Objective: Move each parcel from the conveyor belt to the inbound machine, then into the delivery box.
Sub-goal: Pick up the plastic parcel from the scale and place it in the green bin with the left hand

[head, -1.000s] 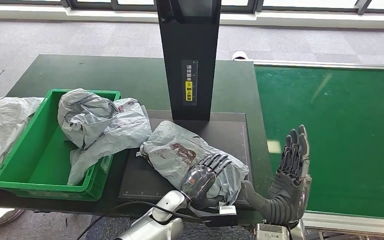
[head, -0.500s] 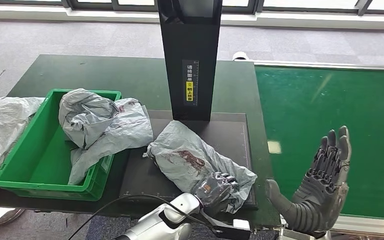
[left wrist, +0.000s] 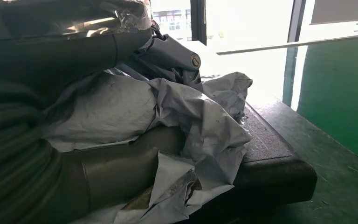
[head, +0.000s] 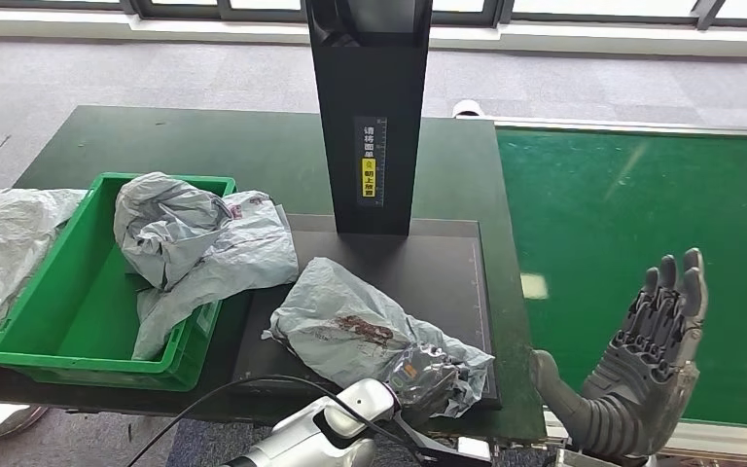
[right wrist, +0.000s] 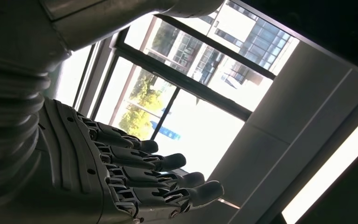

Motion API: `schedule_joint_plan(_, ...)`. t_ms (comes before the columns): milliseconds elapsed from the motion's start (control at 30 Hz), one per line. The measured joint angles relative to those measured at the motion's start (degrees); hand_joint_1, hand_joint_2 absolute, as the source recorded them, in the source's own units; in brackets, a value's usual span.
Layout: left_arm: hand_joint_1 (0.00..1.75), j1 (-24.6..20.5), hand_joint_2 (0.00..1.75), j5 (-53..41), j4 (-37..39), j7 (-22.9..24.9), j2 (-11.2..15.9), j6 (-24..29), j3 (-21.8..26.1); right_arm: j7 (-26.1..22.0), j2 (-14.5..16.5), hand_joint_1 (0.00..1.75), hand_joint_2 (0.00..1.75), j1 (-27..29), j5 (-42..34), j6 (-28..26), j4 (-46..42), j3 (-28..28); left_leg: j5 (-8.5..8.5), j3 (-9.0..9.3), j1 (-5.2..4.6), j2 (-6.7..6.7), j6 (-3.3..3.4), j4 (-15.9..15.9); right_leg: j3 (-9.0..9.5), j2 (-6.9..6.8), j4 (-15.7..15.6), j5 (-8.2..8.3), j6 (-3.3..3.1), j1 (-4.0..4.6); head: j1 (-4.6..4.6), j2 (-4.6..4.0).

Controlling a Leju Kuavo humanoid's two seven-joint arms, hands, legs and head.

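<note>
A crumpled grey parcel (head: pixel 350 326) with a dark stain lies on the black platform (head: pixel 447 258) of the inbound machine, in front of its black column (head: pixel 370 107). My left hand (head: pixel 426 375) grips the parcel's near right end; in the left wrist view the thumb (left wrist: pixel 121 168) and fingers (left wrist: pixel 168 49) close around the grey plastic (left wrist: pixel 200 121). My right hand (head: pixel 647 365) is raised, open and holding nothing, over the near edge of the green conveyor belt (head: pixel 642 214). Its fingers (right wrist: pixel 168 179) are stretched out.
The green delivery box (head: pixel 68 302) stands left of the platform with grey parcels (head: pixel 199 243) draped over its right rim. Another grey parcel (head: pixel 0 253) lies left of the box. The dark green table (head: pixel 204 141) extends behind, and its near edge is close to my arms.
My left hand's fingers, first lying flat on the parcel, have curled and gripped its near end; the parcel has shifted slightly left and nearer. My right hand has moved right, still open.
</note>
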Motion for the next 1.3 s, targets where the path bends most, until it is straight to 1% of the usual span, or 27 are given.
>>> schedule_joint_plan(867, 1.75, 0.0, 1.75, 0.0, 0.1, -0.1, 0.0, 0.1, 0.0, 0.0, 0.0, 0.00, 1.75, 0.0, 0.0, 0.0, 0.0, 0.0, 0.00, 0.00, 0.00, 0.00, 0.00, 0.0, 0.01, 0.00, 0.0, 0.00, 0.00, 0.00, 0.00, -0.01)
schedule_joint_plan(900, 1.75, 0.2, 1.75, 0.0, -0.1, -0.7, -0.1, 0.7, 0.0, 0.0, 0.0, 0.00, 1.75, 0.0, -0.2, 0.1, 0.0, 0.0, 0.00, -0.01, 0.00, 0.00, 0.00, 0.0, 0.02, 0.00, 0.0, 0.00, 0.00, 0.00, 0.01, -0.01)
schedule_joint_plan(933, 1.75, 0.7, 1.75, 0.0, -0.9, -2.4, 0.0, 2.3, 0.3, -0.1, 0.0, 0.00, 1.75, -0.1, -0.6, 0.3, 0.0, 0.0, 0.00, -0.09, 0.00, -0.01, 0.00, 0.0, 0.04, -0.01, 0.0, 0.00, 0.00, 0.00, 0.01, -0.01)
schedule_joint_plan(967, 1.75, 1.8, 1.75, 0.0, -3.3, -5.9, 0.2, 5.2, 1.2, -0.4, 0.0, 0.00, 1.75, -0.2, -1.2, 0.3, 0.3, 0.0, 0.00, -0.19, -0.01, -0.01, 0.00, 0.0, 0.04, 0.00, 0.0, 0.00, 0.00, -0.01, 0.02, -0.02)
schedule_joint_plan(1000, 1.75, 3.7, 1.75, 0.0, -8.0, -11.4, 0.7, 9.2, 3.0, -0.7, 0.0, 0.00, 1.75, -0.5, -2.2, 0.1, 0.9, 0.0, 0.01, -0.25, -0.01, 0.00, -0.01, 0.0, -0.02, 0.01, 0.1, 0.00, 0.00, -0.01, 0.02, -0.01)
schedule_joint_plan(1067, 1.75, 8.1, 1.75, 0.0, -22.2, -24.8, 2.3, 16.8, 9.7, -1.4, -0.2, 0.00, 1.75, -1.4, -4.2, -0.9, 2.8, 0.0, 0.04, -0.27, 0.01, 0.07, -0.05, 0.0, -0.16, 0.10, 0.1, 0.02, -0.02, 0.01, 0.01, -0.01)
schedule_joint_plan(1100, 1.75, 10.2, 1.75, 0.1, -29.2, -29.8, 3.0, 18.9, 13.9, -1.7, -0.2, 0.00, 1.75, -1.9, -5.0, -1.4, 3.8, 0.0, 0.05, -0.17, 0.01, 0.10, -0.07, 0.0, -0.17, 0.13, 0.1, 0.02, -0.03, 0.02, -0.01, -0.01)
schedule_joint_plan(1133, 1.75, 12.0, 1.75, 0.3, -35.0, -32.5, 3.4, 19.9, 18.0, -1.9, -0.4, 0.00, 1.75, -2.3, -5.6, -1.6, 4.5, 0.0, 0.05, -0.11, 0.02, 0.11, -0.08, -0.1, -0.12, 0.15, 0.1, 0.00, -0.05, 0.03, -0.02, -0.01)
schedule_joint_plan(1167, 1.75, 13.7, 1.75, 0.5, -39.5, -33.3, 3.6, 20.2, 21.5, -2.1, -0.5, 0.00, 1.75, -2.7, -5.9, -1.6, 5.1, 0.0, 0.04, -0.06, 0.03, 0.10, -0.08, -0.1, -0.07, 0.13, 0.1, -0.02, -0.06, 0.03, -0.02, 0.00)
schedule_joint_plan(1233, 1.75, 16.8, 1.75, 1.0, -46.4, -32.5, 4.0, 20.2, 26.9, -2.2, -0.6, 0.00, 1.75, -3.5, -6.5, -1.3, 5.9, 0.1, 0.03, -0.04, 0.05, 0.07, -0.09, -0.1, -0.04, 0.06, 0.1, -0.06, -0.11, 0.06, -0.02, 0.00)
schedule_joint_plan(1300, 1.75, 19.5, 1.75, 1.3, -51.6, -32.4, 4.2, 20.2, 30.7, -2.3, -0.8, 0.00, 1.75, -4.2, -7.3, -0.9, 6.7, 0.3, 0.03, -0.05, 0.07, 0.02, -0.09, -0.1, -0.02, -0.02, 0.1, -0.08, -0.14, 0.08, -0.02, 0.00)
